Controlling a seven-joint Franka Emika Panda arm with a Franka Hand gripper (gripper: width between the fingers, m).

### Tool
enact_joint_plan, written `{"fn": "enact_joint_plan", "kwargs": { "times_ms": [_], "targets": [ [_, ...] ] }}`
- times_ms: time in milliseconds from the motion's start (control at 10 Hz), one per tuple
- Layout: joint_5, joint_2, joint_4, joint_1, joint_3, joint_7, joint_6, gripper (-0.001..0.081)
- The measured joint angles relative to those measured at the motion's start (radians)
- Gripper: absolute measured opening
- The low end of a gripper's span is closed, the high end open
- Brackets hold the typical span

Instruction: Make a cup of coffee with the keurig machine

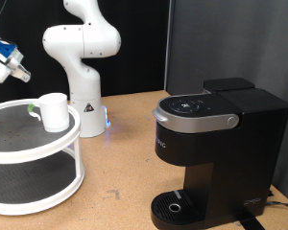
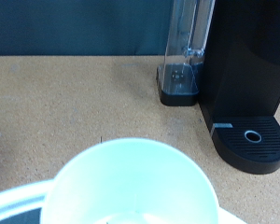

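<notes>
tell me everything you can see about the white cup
The cup is small, plain, white and cylindrical, with a visible handle. It stands upright and open-topped on the upper shelf of the round white two-tier stand, at the exterior view's left, apart from the keurig machine. Nothing grips it. The wrist view shows its rim close below.

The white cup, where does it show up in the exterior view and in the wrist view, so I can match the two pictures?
Exterior view: the cup stands on the top tier of the round white shelf, at the picture's left, below the gripper.
Wrist view: the cup fills the lower middle, seen from above, open rim towards the camera.
Shared landmark: the keurig machine with its round drip tray.
</notes>
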Motion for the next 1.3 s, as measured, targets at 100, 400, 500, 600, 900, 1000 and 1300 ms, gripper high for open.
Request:
{"fn": "enact_joint_plan", "kwargs": {
  "times_ms": [100,400,500,600,900,1000,1300],
  "targets": [
    [0.000,0.007,-0.011,0.000,0.000,-0.009,0.026,0.0000],
    [-0.001,0.020,-0.058,-0.001,0.000,-0.032,0.143,0.0099],
    [-0.001,0.027,-0.069,-0.001,0.000,-0.045,0.159,0.0269],
    [-0.001,0.033,-0.076,-0.001,0.000,-0.055,0.167,0.0269],
    [0.002,0.054,-0.092,0.000,0.000,-0.075,0.181,0.0575],
    [0.002,0.058,-0.102,0.000,0.000,-0.079,0.195,0.0738],
    [0.002,0.078,-0.129,0.000,0.000,-0.082,0.242,0.0791]
  ]
}}
